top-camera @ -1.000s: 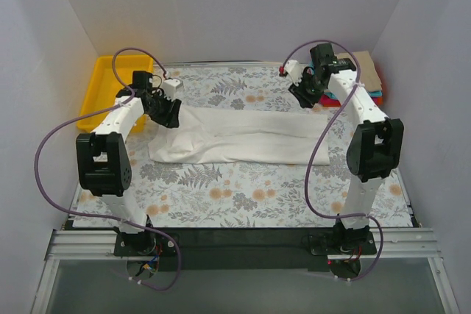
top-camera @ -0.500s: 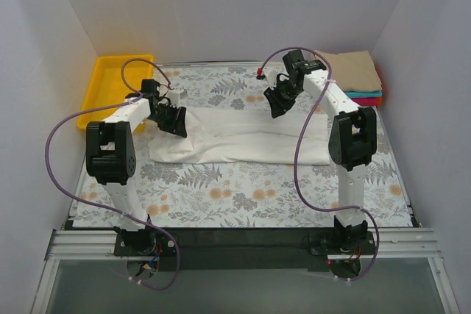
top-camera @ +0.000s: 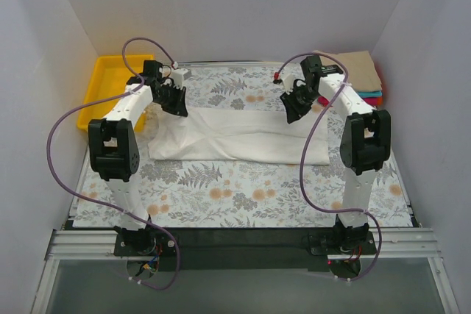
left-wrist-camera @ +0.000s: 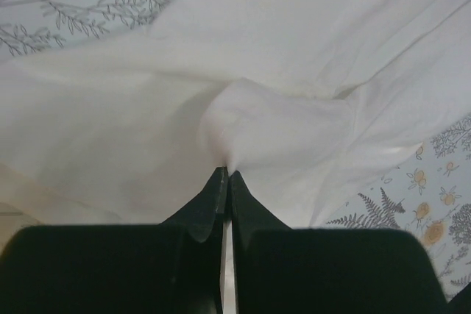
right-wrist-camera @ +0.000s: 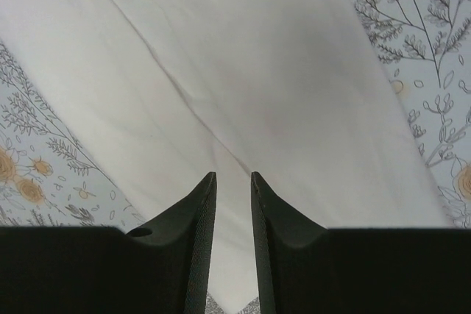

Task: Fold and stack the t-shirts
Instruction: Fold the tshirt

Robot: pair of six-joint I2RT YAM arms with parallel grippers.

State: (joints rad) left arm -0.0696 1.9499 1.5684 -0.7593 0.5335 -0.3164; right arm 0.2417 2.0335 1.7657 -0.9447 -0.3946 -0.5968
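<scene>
The plain white t-shirt lies spread in a long band across the floral table cover. My left gripper is at its far left corner, shut on a pinched fold of the white cloth; the cloth bunches at the fingertips. My right gripper hovers over the shirt's far right edge with its jaws a narrow gap apart and nothing between them; white cloth fills that view. A stack of folded shirts, tan on top of teal and red, sits at the back right corner.
A yellow tray stands at the back left, just behind the left arm. White walls close in the back and both sides. The floral cover shows in front of the shirt.
My left gripper has moved toward the back, drawing the shirt's left corner with it. My right gripper has shifted slightly nearer over the shirt's far edge.
</scene>
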